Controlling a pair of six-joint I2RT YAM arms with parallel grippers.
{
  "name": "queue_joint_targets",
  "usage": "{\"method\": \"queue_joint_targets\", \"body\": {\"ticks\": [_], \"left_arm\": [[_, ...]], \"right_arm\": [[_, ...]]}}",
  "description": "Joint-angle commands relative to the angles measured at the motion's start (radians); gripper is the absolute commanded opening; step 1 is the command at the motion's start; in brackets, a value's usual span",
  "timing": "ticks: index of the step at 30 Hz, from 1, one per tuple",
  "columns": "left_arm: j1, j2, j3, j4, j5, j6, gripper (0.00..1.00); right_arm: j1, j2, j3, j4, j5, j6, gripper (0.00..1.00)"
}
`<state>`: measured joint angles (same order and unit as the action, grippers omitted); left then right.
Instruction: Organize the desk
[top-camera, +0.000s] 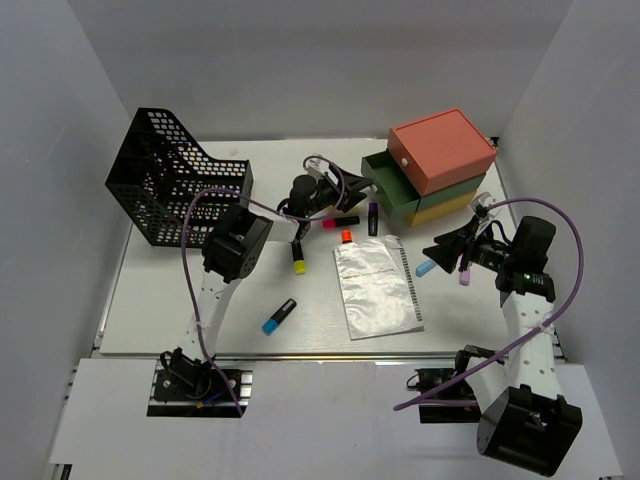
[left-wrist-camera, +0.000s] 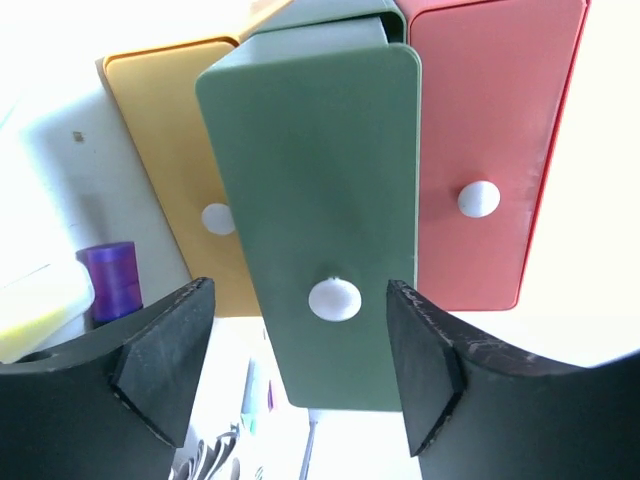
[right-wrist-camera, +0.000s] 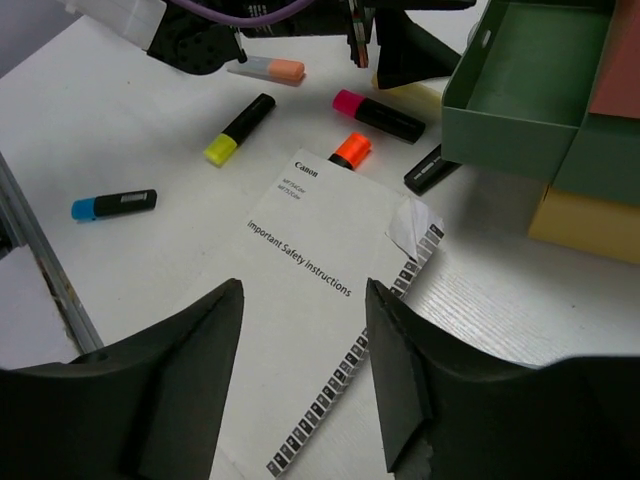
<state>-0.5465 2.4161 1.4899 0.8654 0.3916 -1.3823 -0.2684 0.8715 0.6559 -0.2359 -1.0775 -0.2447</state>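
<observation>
Ahead of both arm bases, the white worktop (top-camera: 170, 310) lies under everything. At its back I see one black mesh basket (top-camera: 165, 180) on the left and one three-drawer box (top-camera: 435, 165) on the right, its green drawer (left-wrist-camera: 310, 180) pulled out. My left hand (left-wrist-camera: 300, 365) stands wide astride that drawer's knob (left-wrist-camera: 334, 298), gripping nothing. My right hand (right-wrist-camera: 300, 380) hangs open and empty to the right of the one booklet (right-wrist-camera: 310, 260). I count more than six markers (right-wrist-camera: 240, 130) loose beside it.

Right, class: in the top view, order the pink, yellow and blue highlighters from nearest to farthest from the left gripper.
1. Pink highlighter, just in front of the left gripper.
2. Yellow highlighter, further forward and to the left.
3. Blue highlighter, farthest forward, front-left.
</observation>
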Motion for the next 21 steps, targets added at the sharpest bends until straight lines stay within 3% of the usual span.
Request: {"method": "queue_joint_targets", "body": {"ticks": [1, 11, 14, 17, 18, 19, 20, 21], "left_arm": [[0.008, -0.123, -0.016, -0.016, 0.05, 0.022, 0.8], [0.077, -0.374, -0.158, -0.27, 0.113, 0.251, 0.82], [0.105, -0.494, -0.206, -0.414, 0.157, 0.405, 0.78], [0.132, -0.655, -0.287, -0.578, 0.181, 0.621, 0.63], [0.144, -0.702, -0.312, -0.621, 0.178, 0.734, 0.44], [0.155, -0.788, -0.365, -0.702, 0.178, 0.788, 0.33], [0.155, -0.833, -0.393, -0.733, 0.178, 0.846, 0.23], [0.155, -0.876, -0.419, -0.793, 0.181, 0.947, 0.1]], "right_arm": [[0.001, 0.009, -0.006, -0.022, -0.029, -0.067, 0.59], [0.006, 0.034, -0.012, -0.074, 0.004, -0.159, 0.51], [0.018, 0.06, 0.004, -0.117, 0.031, -0.238, 0.38], [0.04, 0.11, 0.028, -0.288, 0.036, -0.491, 0.19], [0.043, 0.121, 0.037, -0.412, 0.045, -0.692, 0.15], [0.047, 0.129, 0.042, -0.471, 0.057, -0.799, 0.15], [0.055, 0.138, 0.05, -0.535, 0.101, -0.917, 0.19], [0.058, 0.139, 0.057, -0.634, 0.125, -1.129, 0.34]]}}
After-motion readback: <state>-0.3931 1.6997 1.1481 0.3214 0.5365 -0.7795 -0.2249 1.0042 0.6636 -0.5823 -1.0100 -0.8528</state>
